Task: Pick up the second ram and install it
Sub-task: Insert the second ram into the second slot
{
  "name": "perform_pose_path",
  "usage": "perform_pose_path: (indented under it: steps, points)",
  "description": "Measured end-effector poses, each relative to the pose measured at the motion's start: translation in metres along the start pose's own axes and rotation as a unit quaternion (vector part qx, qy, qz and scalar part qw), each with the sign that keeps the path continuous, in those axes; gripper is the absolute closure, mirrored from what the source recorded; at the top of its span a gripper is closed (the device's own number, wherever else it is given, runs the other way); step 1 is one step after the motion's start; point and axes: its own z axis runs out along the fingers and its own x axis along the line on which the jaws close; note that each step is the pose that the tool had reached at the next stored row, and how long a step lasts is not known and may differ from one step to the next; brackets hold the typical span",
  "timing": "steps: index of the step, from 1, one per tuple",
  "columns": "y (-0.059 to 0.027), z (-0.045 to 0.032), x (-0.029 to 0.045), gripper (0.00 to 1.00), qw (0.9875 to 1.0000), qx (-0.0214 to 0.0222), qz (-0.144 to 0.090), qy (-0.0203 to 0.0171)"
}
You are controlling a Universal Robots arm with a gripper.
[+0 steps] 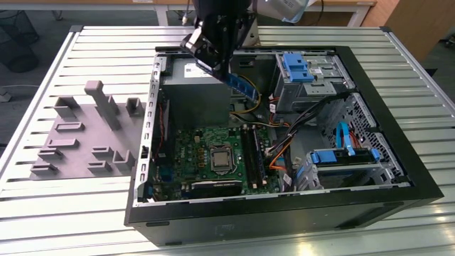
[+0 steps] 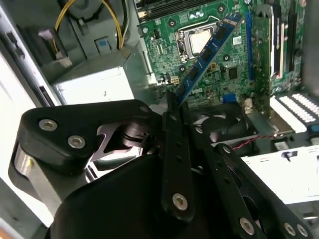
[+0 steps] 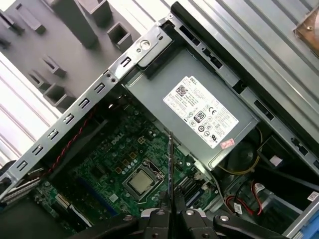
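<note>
My gripper point(image 1: 226, 73) hangs over the back of the open computer case point(image 1: 398, 176), shut on the second ram point(image 1: 243, 87). The ram is a narrow blue stick, sloping down from the fingers above the power supply point(image 1: 193, 95). In the second wrist view the ram point(image 2: 207, 55) reaches out from the fingertips point(image 2: 174, 112) over the green motherboard point(image 2: 169, 55), near the processor socket point(image 2: 199, 40). The first wrist view shows the ram point(image 3: 170, 169) edge-on, rising from the gripper point(image 3: 172, 211). The long black slots point(image 1: 253, 154) lie beside the processor socket point(image 1: 221, 159).
The grey power supply point(image 3: 199, 109) fills the case's back corner. Blue drive brackets point(image 1: 297, 66) point(image 1: 342, 156) and loose orange and black cables point(image 1: 281, 152) crowd the exterior view's right side. A grey parts fixture point(image 1: 85, 133) lies on the slatted table point(image 1: 42, 213) at the exterior view's left.
</note>
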Motion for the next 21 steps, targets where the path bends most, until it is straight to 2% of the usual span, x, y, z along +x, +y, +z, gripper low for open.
perform_pose_path:
  steps: [3, 6, 10, 13, 14, 21]
  points:
    - [0.0, 0.0009, 0.0, 0.86, 0.9996, 0.0009, 0.027, -0.0006]
    - [0.0, 0.0018, 0.0001, 0.86, 0.9985, 0.0018, 0.054, -0.0012]
    - [-0.0001, 0.003, 0.0001, 0.86, 0.9959, 0.003, 0.09, -0.002]
    - [-0.0001, 0.0036, 0.0001, 0.86, 0.9932, 0.0039, 0.117, -0.0026]
    - [-0.0001, 0.0036, 0.0001, 0.86, 0.9928, 0.0039, 0.12, -0.0026]
    - [-0.0043, 0.004, 0.0041, 0.86, 0.9927, 0.004, 0.12, -0.0027]
